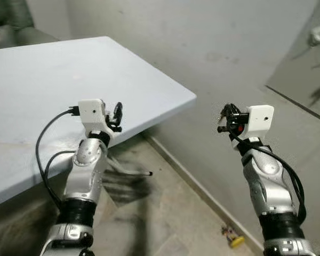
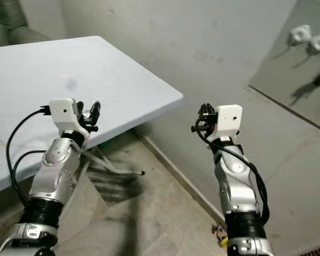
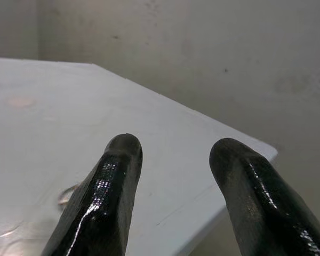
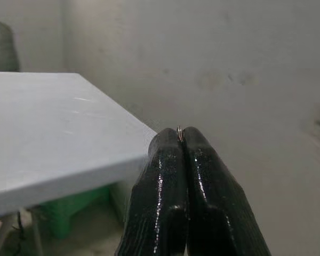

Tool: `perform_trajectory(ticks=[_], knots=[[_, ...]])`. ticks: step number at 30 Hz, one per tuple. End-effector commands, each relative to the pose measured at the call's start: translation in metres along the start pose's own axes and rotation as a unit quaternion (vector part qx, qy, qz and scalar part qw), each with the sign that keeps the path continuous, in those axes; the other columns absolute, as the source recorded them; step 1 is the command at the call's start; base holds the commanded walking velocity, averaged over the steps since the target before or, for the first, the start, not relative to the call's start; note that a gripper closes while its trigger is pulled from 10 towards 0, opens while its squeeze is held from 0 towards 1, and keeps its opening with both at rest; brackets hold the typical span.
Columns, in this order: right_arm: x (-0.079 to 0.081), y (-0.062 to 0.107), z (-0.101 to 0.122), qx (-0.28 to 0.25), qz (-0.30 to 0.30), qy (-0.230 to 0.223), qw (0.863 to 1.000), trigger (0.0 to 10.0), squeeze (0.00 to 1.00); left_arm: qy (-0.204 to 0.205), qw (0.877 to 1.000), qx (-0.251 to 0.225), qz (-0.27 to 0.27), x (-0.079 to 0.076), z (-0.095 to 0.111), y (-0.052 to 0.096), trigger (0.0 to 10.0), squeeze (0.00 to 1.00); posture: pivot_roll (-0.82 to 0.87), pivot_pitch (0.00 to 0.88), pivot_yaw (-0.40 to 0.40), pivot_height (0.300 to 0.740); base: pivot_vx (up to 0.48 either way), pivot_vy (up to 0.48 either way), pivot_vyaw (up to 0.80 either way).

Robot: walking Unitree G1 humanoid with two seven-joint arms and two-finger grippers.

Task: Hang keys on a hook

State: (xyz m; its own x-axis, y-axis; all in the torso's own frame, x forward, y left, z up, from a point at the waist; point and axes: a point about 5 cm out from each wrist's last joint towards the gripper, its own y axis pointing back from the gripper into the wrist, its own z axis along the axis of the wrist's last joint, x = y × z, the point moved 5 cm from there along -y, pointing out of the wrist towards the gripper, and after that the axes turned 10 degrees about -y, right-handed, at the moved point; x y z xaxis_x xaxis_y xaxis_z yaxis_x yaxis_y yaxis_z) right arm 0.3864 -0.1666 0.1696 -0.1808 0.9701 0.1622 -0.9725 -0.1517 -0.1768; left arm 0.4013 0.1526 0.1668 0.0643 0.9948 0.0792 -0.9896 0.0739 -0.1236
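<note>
My right gripper (image 1: 224,119) is raised in front of the grey wall, shut, with a thin metal key ring (image 4: 180,131) just peeking out between its fingertips; the rest of the keys is hidden. Two white hooks (image 2: 300,34) are mounted on a grey panel (image 2: 288,85) on the wall, up and to the right of that gripper and well apart from it. My left gripper (image 1: 117,114) hovers open over the near right part of the white table (image 1: 53,74), holding nothing.
The table's corner (image 1: 192,97) juts toward the wall, its metal legs (image 1: 129,169) showing below. A small yellow object (image 1: 235,240) lies on the tiled floor by the skirting. A dark sofa (image 1: 10,21) stands at the far left. Open floor lies between my arms.
</note>
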Motion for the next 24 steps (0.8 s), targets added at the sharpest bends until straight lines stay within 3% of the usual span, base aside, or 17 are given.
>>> perform_trajectory(ticks=[1, 24], knots=[[-0.0042, 0.0002, 0.0072, -0.009, -0.004, 0.006, 1.0, 10.0, 0.0, -0.001, 1.0, -0.007, -0.019, -0.0143, 0.0033, -0.0009, 10.0, 0.0, 0.04, 0.0, -0.075, 0.74, 0.0, 0.0, -0.74], [-0.0037, 0.0014, 0.0043, -0.002, -0.002, 0.014, 1.0, 10.0, 0.0, 0.003, 1.0, 0.003, -0.028, -0.0205, -0.0005, -0.0004, 10.0, 0.0, 0.04, 0.0, -0.082, 0.74, 0.0, 0.0, -0.74]])
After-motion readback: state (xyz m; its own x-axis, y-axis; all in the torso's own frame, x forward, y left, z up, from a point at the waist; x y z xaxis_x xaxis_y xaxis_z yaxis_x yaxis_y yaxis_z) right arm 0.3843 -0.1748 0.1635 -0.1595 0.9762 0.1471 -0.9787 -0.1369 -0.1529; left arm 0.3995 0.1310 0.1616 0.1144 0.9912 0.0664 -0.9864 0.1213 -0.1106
